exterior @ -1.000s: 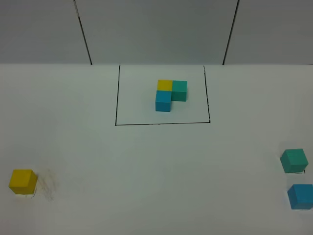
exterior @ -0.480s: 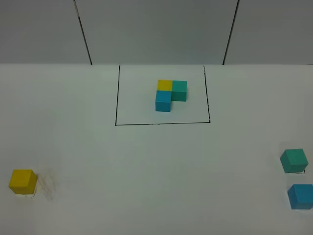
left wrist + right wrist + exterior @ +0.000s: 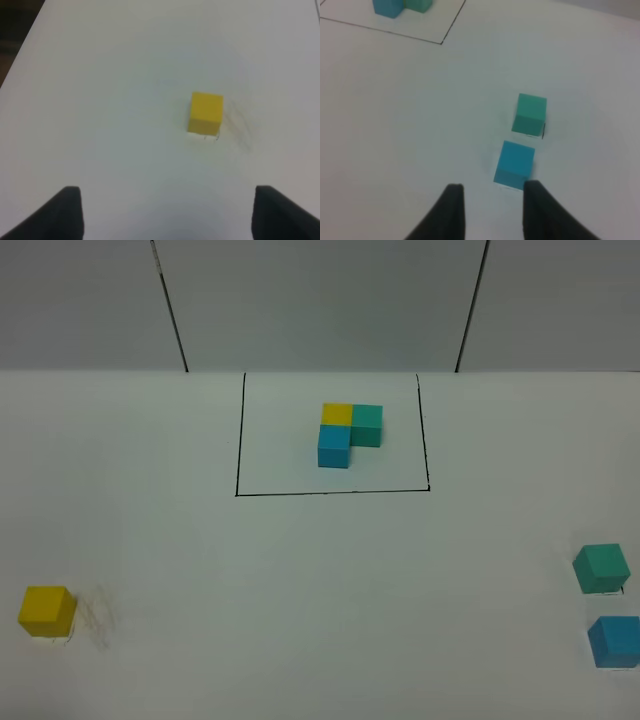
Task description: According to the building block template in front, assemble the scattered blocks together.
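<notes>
While both grippers hang above the white matte tabletop (image 3: pixel 320 580), the three scattered blocks sit well apart from the building block template (image 3: pixel 350 432), an L of small yellow, teal-green and sky-blue cubes inside a thin black-lined rectangle (image 3: pixel 330 493) near the table's far edge. A broad stretch of plain tabletop lies between that frame and the loose pieces. The plain yellow cube (image 3: pixel 46 610) stands alone at the near left, faint grey scuff marks (image 3: pixel 98 618) just beside it; in the left wrist view the table's side edge and dark floor show beyond it. The left gripper (image 3: pixel 167 200) has its fingers spread wide, the yellow cube ahead of them, untouched. At the near right, the teal-green cube (image 3: pixel 601 568) and the sky-blue cube (image 3: pixel 614 641) sit near each other, not touching. The right gripper (image 3: pixel 492 200) has its fingers parted, the sky-blue cube just ahead of the tips. Grey wall panels (image 3: pixel 320 300) with dark seams rise behind the table.
</notes>
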`<state>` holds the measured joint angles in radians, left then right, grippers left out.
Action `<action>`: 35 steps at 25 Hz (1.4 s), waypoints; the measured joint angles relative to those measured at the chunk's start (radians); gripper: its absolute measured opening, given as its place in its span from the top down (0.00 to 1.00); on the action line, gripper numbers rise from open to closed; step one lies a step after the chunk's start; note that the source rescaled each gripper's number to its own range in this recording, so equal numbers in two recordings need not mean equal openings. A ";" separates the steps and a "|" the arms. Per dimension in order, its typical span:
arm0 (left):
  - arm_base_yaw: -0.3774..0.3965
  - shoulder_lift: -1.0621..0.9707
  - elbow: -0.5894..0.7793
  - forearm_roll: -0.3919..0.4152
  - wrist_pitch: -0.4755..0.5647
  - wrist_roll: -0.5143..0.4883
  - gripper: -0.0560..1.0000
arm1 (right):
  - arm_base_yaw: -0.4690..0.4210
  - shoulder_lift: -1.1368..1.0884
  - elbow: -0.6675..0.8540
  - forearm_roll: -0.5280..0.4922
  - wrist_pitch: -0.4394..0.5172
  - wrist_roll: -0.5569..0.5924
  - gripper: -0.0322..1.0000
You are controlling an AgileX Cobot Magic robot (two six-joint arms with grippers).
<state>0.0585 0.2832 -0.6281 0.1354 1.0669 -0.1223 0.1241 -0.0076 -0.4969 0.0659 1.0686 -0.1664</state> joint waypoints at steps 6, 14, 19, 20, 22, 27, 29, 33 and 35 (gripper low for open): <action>0.000 0.367 -0.113 0.077 -0.045 -0.028 0.46 | 0.000 0.000 0.000 0.000 0.000 0.000 0.97; 0.000 0.745 -0.125 0.066 -0.271 -0.044 0.46 | 0.000 0.000 0.000 0.000 0.000 0.000 0.97; 0.000 0.925 -0.126 -0.044 -0.396 -0.015 0.46 | 0.000 0.000 0.000 0.000 0.000 0.000 0.97; 0.000 0.953 -0.126 -0.079 -0.412 0.007 0.46 | 0.000 0.000 0.000 0.000 0.000 0.000 0.97; 0.000 1.021 -0.126 -0.135 -0.437 0.065 0.46 | 0.000 0.000 0.000 0.000 0.000 0.000 0.97; 0.000 1.191 -0.126 -0.181 -0.463 0.094 0.46 | 0.000 0.000 0.000 0.000 0.000 0.000 0.97; 0.000 1.248 -0.126 -0.181 -0.480 0.095 0.46 | 0.000 0.000 0.000 0.000 0.000 0.000 0.97; 0.000 1.333 -0.126 -0.181 -0.546 0.096 0.46 | 0.000 0.000 0.000 0.000 0.000 0.000 0.97; 0.000 1.359 -0.126 -0.181 -0.580 0.100 0.46 | 0.000 0.000 0.000 0.000 0.000 0.000 0.97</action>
<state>0.0585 1.6423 -0.7544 -0.0456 0.4869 -0.0228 0.1241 -0.0076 -0.4969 0.0659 1.0686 -0.1664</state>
